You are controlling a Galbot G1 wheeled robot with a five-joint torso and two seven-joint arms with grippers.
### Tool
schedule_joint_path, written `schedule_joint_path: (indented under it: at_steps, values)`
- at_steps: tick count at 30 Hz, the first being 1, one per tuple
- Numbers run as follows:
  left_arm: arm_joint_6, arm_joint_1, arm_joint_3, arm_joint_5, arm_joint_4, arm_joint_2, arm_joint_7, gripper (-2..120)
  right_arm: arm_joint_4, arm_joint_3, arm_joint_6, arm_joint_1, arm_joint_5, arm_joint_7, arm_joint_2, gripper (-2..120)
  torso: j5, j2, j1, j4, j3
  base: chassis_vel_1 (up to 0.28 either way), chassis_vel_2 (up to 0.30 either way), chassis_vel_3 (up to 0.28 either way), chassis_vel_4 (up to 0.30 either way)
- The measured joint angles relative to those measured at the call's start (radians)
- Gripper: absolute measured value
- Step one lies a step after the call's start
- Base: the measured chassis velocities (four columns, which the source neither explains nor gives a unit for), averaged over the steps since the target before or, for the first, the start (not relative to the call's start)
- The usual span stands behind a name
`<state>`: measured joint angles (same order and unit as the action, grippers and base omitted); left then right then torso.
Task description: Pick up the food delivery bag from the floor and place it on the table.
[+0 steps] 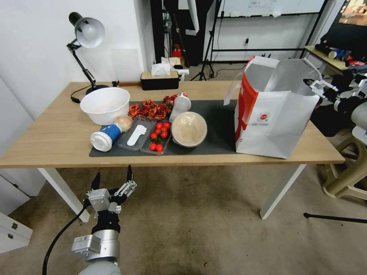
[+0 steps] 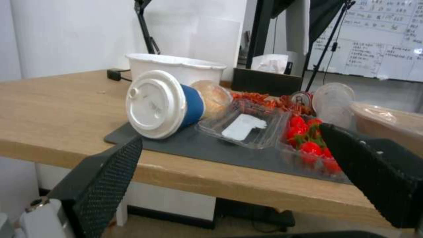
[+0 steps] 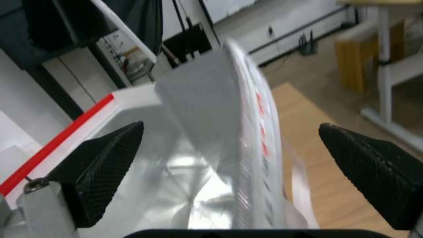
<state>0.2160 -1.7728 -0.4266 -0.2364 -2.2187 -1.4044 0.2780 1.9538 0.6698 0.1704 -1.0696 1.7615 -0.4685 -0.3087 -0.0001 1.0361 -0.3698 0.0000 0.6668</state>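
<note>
- The left gripper (image 1: pixel 113 182) waits at about table-top height, in front of the table's near edge, its fingers spread and holding nothing.
- Just beyond it on the table (image 1: pixel 49 141) lie a tipped blue cup (image 2: pixel 165 104), a clear tray of cherry tomatoes (image 1: pixel 159 136) and a white bowl (image 1: pixel 105 105).
- The food delivery bag (image 1: pixel 273 122) already stands upright on the table's right end, partly on the dark grey mat (image 1: pixel 218 126); the lift looks done, and I judge only the release and retreat remain.
- The right gripper (image 3: pixel 229 158) is at the bag's upper far edge, its fingers wide apart on either side of the bag's wall. The wall stands between them, touched by neither as far as I can tell.
</note>
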Motion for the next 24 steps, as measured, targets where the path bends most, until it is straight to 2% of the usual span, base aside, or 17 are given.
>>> schedule_joint_path:
  at_steps: [4,6,10,16,24]
  values:
    - [0.000,0.001,0.000,-0.001,0.000,0.002,0.000,100,0.004,0.014,-0.027,-0.017,-0.089,0.022,0.007,100,0.0000,0.000,0.000,0.0000,0.000,0.000,0.000,0.000,0.000]
    - [0.000,0.000,-0.001,-0.002,-0.001,0.004,0.000,100,0.015,0.029,-0.062,-0.047,-0.187,0.053,0.010,100,0.0000,0.000,0.000,0.0001,0.000,0.000,0.000,0.000,0.000]
    - [0.000,0.000,-0.001,-0.002,-0.002,0.005,0.001,100,0.021,0.039,-0.078,-0.068,-0.227,0.069,0.012,100,0.0000,0.000,0.000,0.0000,0.000,0.000,0.000,0.000,0.000]
    - [0.001,-0.003,-0.003,-0.007,-0.013,0.005,0.002,100,0.069,0.080,-0.174,-0.173,-0.425,0.156,0.011,100,0.0001,0.000,0.000,0.0001,0.000,0.000,0.000,0.000,0.000]
    - [0.007,-0.008,-0.009,-0.003,-0.026,0.003,-0.017,100,0.199,0.135,-0.237,-0.278,-0.474,0.187,-0.021,100,-0.0001,0.000,0.000,0.0001,0.000,0.000,0.000,0.000,0.000]
